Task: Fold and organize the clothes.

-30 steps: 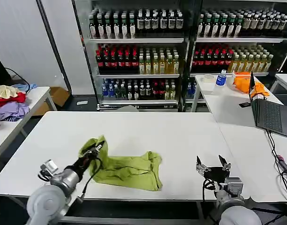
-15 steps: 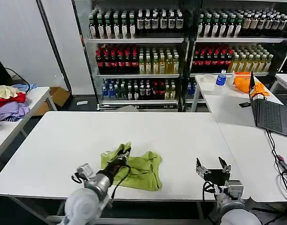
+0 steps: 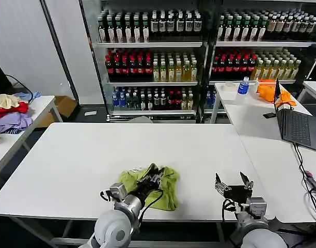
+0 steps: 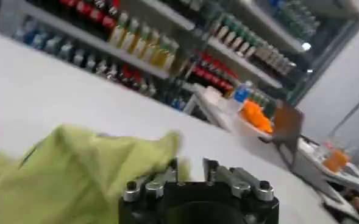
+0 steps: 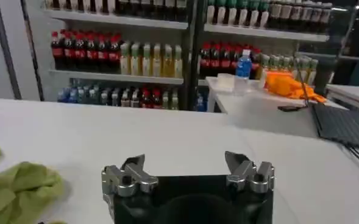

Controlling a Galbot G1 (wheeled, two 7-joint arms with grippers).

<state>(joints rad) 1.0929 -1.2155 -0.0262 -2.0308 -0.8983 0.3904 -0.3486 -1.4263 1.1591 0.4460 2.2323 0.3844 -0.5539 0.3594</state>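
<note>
Lime T-shirt (image 3: 155,185) bunched low centre on white table (image 3: 70,160), partly hidden by left gripper (image 3: 154,178) open over its fabric, right gripper (image 3: 233,182) wide apart, lower right.

The T-shirt (image 3: 157,186) is soft, matt, crumpled lime cloth. The desk (image 3: 70,160) is smooth, matt white. The right tool (image 5: 188,173) has bare-metal fingers on a black body.

It looked like a shop mock-up in a lab: stocked drink shelves (image 3: 199,57) stood at twelve o'clock, white tables (image 3: 70,155) in front, a laptop (image 3: 297,124) at two o'clock.
</note>
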